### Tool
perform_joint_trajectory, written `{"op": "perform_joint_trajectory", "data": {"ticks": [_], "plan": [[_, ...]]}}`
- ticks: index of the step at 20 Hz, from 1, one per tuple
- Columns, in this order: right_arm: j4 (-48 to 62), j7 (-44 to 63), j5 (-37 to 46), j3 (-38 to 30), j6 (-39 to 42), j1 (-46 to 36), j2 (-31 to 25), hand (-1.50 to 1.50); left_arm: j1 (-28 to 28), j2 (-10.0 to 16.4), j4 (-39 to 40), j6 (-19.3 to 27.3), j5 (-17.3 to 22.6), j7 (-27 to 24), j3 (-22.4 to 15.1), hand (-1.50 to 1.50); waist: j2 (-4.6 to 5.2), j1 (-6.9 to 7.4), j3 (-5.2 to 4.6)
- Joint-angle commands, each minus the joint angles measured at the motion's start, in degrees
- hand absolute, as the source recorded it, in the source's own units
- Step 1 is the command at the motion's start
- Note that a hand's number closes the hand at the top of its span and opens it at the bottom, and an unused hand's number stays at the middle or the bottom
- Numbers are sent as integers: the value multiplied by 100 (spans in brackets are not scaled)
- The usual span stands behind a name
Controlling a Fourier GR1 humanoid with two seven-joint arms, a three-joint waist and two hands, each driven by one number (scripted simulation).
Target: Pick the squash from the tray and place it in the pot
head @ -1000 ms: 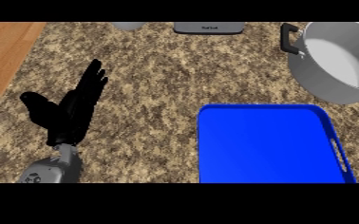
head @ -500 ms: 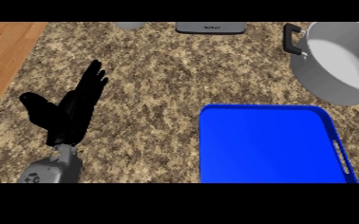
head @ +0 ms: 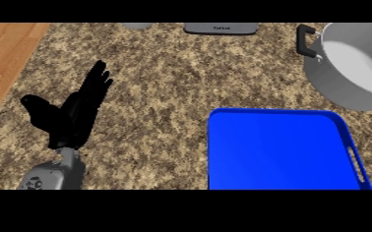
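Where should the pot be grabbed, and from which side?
Probably by the black handle on the pot's left wall, coming from the left across the counter. It juts out just below the rim as an open loop to hook into. The pot's other side is cut off from view.

Blue tray (head: 280, 152); grey pot (head: 330, 81), black handle (head: 306, 40); speckled brown counter (head: 181, 73); orange, maybe wooden, strip (head: 18, 44).
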Motion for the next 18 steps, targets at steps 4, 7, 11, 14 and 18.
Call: {"op": "perform_joint_trajectory", "data": {"ticks": [4,7,11,14,18], "plan": [[1231,51,-511,-534,-159,-493,444,-150,100,106,-96,-167,156,95,91,0,-3,20,2],[1405,-435,-885,-884,-244,-533,402,-150,3,-62,227,46,-104,-149,8,0,-7,-64,2],[1351,-1058,-1194,-1367,-1173,-615,362,-150,75,-117,-14,29,-41,20,-83,0,9,-1,9],[1256,-1432,-1436,-1731,-1700,-548,196,-150,-52,-81,80,93,-94,-35,13,0,7,-55,8],[1552,-1608,-1683,-2079,-1881,-515,-230,-150,65,-33,-47,40,-106,-44,-2,0,1,-39,6]]}}
